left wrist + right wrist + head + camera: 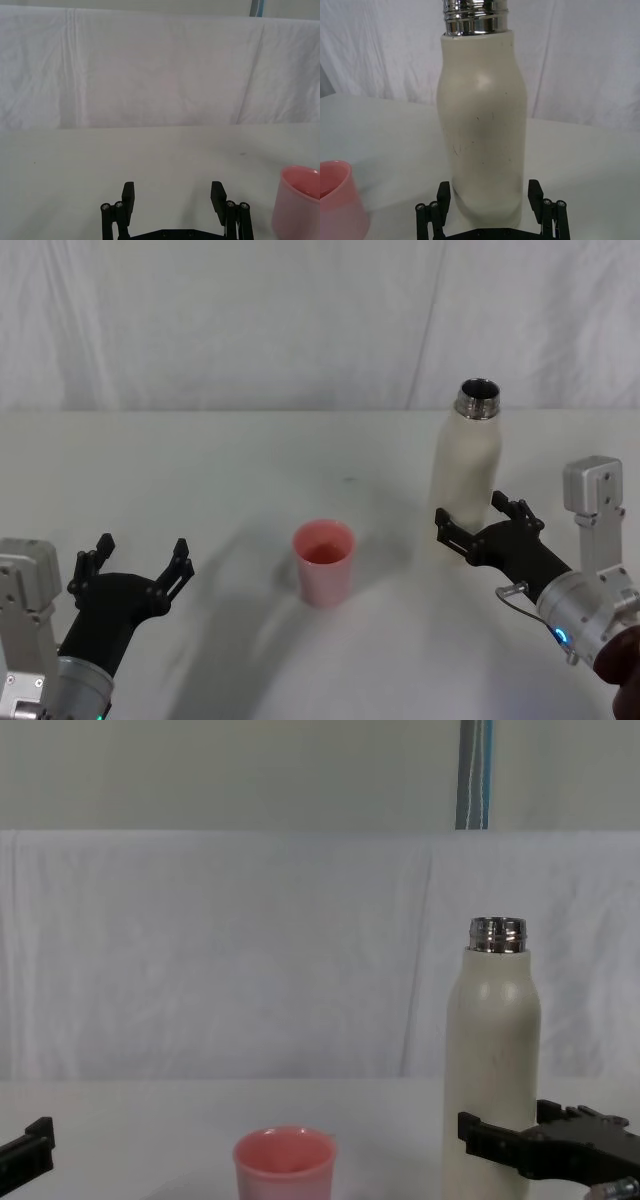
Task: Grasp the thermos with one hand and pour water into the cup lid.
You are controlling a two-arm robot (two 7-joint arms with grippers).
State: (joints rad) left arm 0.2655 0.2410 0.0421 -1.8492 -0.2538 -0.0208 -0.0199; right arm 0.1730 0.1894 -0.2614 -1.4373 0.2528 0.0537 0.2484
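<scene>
Matte cream thermos (462, 485), tapered pink cup lid (324, 561)

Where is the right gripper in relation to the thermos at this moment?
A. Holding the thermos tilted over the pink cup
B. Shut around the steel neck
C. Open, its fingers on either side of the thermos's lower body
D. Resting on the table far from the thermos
C. The right gripper is open with its fingers flanking the lower body of the upright thermos; the cup lid stands apart.

White table (250, 460), thermos (466, 475) upright at right, cup lid (324, 561) near centre, well apart.
</scene>
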